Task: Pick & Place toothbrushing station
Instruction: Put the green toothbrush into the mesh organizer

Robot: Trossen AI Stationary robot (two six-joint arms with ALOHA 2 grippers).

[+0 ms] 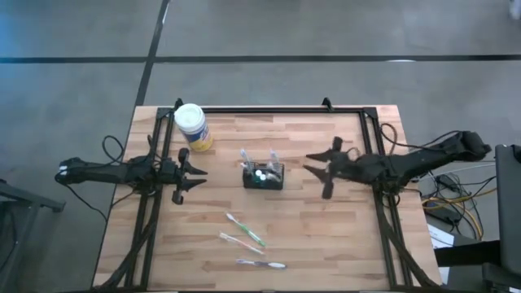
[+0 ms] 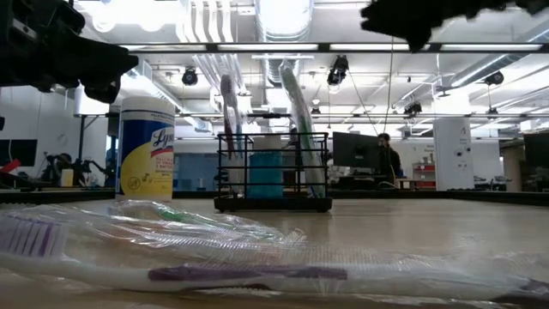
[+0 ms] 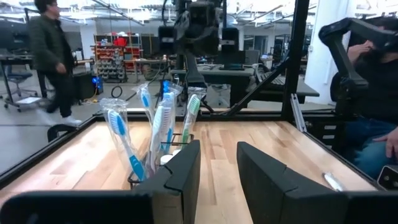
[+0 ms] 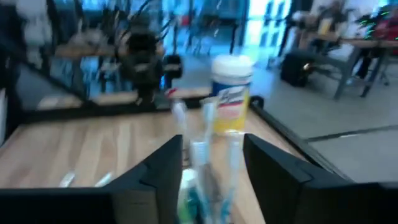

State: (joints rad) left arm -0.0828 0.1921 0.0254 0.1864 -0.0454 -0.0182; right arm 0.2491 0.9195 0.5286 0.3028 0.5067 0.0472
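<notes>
The caddy (image 1: 264,177) stands upright near the middle of the table (image 1: 326,236), a little toward the far edge. It is a small black wire holder with open sides. Some toothbrushes (image 3: 163,124) stand in it with the heads up, and something teal (image 2: 265,174) sits inside, as the low view shows. Nothing grips the caddy.

The right gripper (image 1: 319,174) is just beside the caddy, on its right side, and points toward it. Its fingers (image 4: 163,163) are spread apart and hold nothing; in the right wrist view the caddy with the brushes shows between them, a little further on. The low view shows this gripper above the table surface, not resting on it.

The left gripper (image 1: 194,178) is on the other side of the caddy, well apart from it, and also points at it. Its fingers (image 3: 186,168) stand partly apart with a gap between them, and they hold nothing.

A round jar (image 1: 192,126) with a white cap and a yellow label stands near the far left corner, behind the left gripper. Three loose toothbrushes (image 1: 244,229) lie on the table in front of the caddy, toward the near edge; they look wrapped in clear plastic.

In the room behind the table a person (image 3: 55,59) is walking.
</notes>
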